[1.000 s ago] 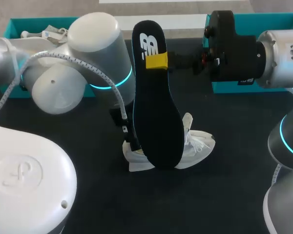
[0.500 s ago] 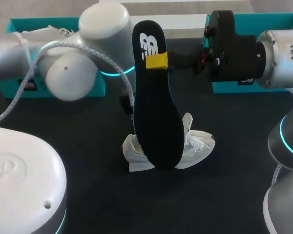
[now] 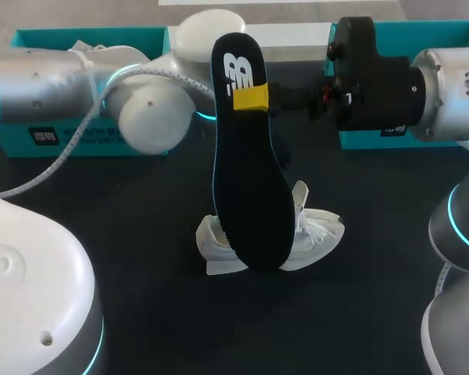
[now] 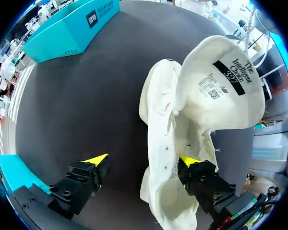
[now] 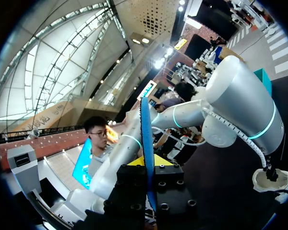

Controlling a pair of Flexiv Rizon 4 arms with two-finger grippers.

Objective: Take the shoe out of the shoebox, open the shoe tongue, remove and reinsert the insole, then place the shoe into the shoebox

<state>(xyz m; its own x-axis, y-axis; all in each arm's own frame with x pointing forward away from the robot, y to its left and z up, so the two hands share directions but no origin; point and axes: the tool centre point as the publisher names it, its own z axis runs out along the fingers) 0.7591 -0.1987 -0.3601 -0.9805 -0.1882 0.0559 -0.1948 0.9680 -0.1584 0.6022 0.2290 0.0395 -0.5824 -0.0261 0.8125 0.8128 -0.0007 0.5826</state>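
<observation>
"Over the middle of the worktop (image 3: 148, 203), what is that black thing?"

"That is the insole (image 3: 248, 172). My right pincer (image 3: 250, 98) is clamped on it near its logo end, which points to 12 o'clock. The other end hangs toward 6 o'clock, in front of the shoe (image 3: 316, 230)."

"And the shoe?"

"It is white and lies on the worktop just toward 5 o'clock from the centre, out of the box. From my left wrist I see its tongue (image 4: 221, 86) folded back and the mouth open."

"Your left pincer (image 4: 143, 160)?"

"Its fingers are apart and grip nothing. One yellow tip is over the shoe's opening, the other over bare worktop beside it."

"The boxes?"

"One teal shoebox (image 3: 86, 137) sits at 10 o'clock, partly covered by my left arm (image 3: 55, 74). A second teal box (image 3: 445, 31) sits at 2 o'clock, behind my right arm (image 3: 453, 86)."
</observation>
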